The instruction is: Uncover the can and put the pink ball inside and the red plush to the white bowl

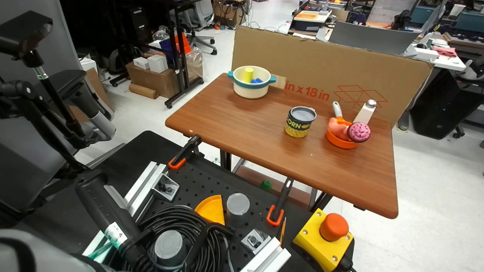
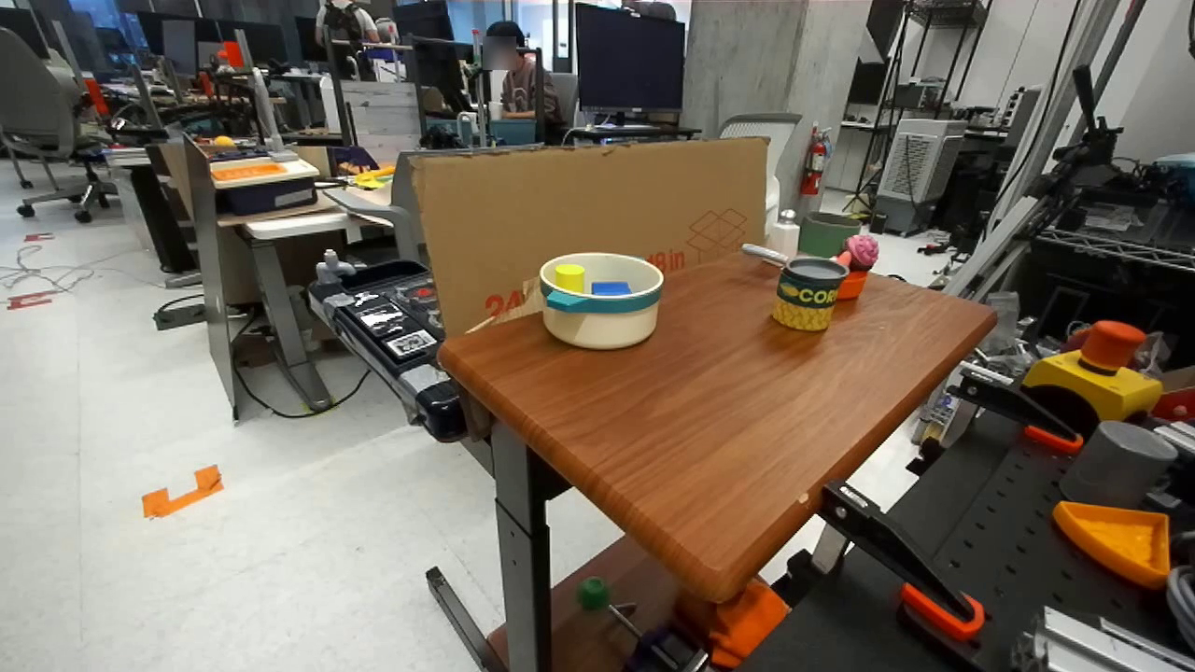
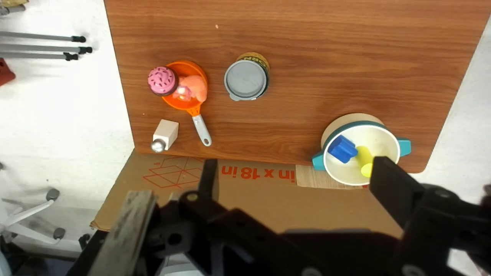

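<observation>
The can [image 1: 298, 124] stands upright on the table [image 1: 234, 117] with its grey lid [image 3: 245, 79] on, and near it the pan [image 1: 339, 141] holds the plush [image 3: 195, 86] on the side toward the can and the ball [image 1: 359, 132] at the rim on the side away from it. Well apart from the can, on the other side from the pan, stands the bowl [image 1: 251, 93] with a yellow piece [image 3: 364, 156] and a blue piece [image 3: 342, 148] inside. The gripper [image 3: 296, 168] is released, its jaws spread wide.

Well apart from the jaws, the can [image 1: 300, 122] reads "CORN"; the cardboard [image 1: 321, 68], showing between them in the wrist view, bears "24" and "in x 18 in".
</observation>
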Controlling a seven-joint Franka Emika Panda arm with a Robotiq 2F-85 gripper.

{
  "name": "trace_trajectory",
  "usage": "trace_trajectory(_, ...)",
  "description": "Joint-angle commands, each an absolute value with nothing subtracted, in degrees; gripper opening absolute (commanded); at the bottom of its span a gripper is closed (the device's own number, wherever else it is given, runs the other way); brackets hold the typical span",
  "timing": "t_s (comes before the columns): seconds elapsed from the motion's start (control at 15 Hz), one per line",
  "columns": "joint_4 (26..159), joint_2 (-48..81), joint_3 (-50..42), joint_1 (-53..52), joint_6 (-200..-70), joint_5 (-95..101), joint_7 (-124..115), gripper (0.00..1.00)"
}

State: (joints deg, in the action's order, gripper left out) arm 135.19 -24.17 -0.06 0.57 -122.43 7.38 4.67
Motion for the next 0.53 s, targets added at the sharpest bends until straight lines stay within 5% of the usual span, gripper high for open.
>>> trace_trajectory(0.0, 130.6, -20.0, -0.4, 0.6, -117.1, 6.8, 4.9, 1.00)
trace_trajectory(0.47, 123.5, -11.0, -0.1, 2.2, -113.2, 10.8, 1.0, 1.00)
